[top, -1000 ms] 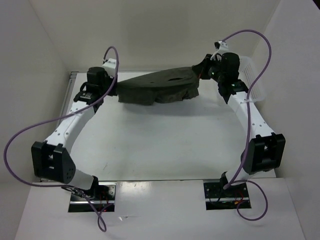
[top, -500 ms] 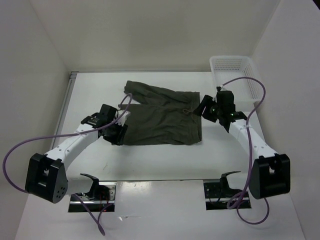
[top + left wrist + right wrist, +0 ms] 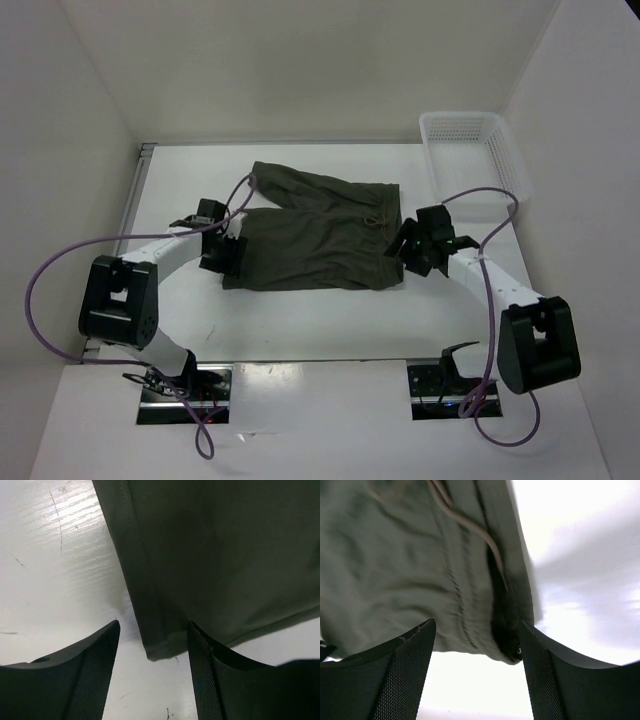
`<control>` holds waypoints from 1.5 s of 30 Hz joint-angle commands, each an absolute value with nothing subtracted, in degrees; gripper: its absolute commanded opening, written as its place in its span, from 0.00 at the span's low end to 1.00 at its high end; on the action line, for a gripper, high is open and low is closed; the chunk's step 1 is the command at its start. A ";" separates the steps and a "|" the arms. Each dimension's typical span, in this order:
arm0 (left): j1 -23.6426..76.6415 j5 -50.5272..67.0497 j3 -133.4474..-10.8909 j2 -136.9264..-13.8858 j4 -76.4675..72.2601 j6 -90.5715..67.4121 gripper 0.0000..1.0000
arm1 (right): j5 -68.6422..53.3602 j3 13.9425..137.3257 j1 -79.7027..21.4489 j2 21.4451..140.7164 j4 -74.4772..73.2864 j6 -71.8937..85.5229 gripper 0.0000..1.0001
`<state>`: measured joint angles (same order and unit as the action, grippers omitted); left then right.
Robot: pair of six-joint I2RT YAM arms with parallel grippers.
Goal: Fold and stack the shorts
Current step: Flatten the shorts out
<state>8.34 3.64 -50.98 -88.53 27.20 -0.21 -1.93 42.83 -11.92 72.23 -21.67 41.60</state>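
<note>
My left gripper [image 3: 153, 623] and right gripper [image 3: 477, 622] gape apart, the shorts [image 3: 315, 235] flat between them with a corner in each gap; a shallow pinch could slip and skew the fold.

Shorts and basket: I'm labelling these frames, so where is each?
shorts [image 3: 320, 255], top external view, middle of the near leg.
white mesh basket [image 3: 458, 117], top external view, its far rim.
</note>
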 commanded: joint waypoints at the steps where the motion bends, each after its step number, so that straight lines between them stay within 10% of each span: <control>1: 8.35 2.72 -51.50 -90.26 25.06 0.00 0.64 | -0.88 40.88 -14.50 75.31 -22.32 43.77 0.73; 9: 10.46 5.80 -50.89 -95.53 24.52 0.00 0.61 | -4.31 39.29 -17.31 83.49 -17.23 44.30 0.76; 14: 10.46 10.01 -50.89 -96.24 25.65 0.00 0.33 | -5.36 39.81 -17.31 86.04 -17.23 43.68 0.60; 20: 10.46 12.05 -51.42 -96.77 26.19 0.00 0.01 | -0.71 42.79 -17.31 82.81 -25.20 42.01 0.68; 37: 10.46 10.37 -49.66 -93.25 31.03 0.00 0.00 | -3.16 38.67 -17.31 85.05 -22.42 48.34 0.77; 45: 9.15 13.00 -51.85 -93.25 31.72 0.00 0.00 | -4.39 45.86 -17.31 89.47 -19.43 43.95 0.00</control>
<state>9.93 10.72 -51.72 -93.03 27.49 -0.23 -5.39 42.87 -16.88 87.11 -22.68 46.02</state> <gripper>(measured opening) 0.010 0.041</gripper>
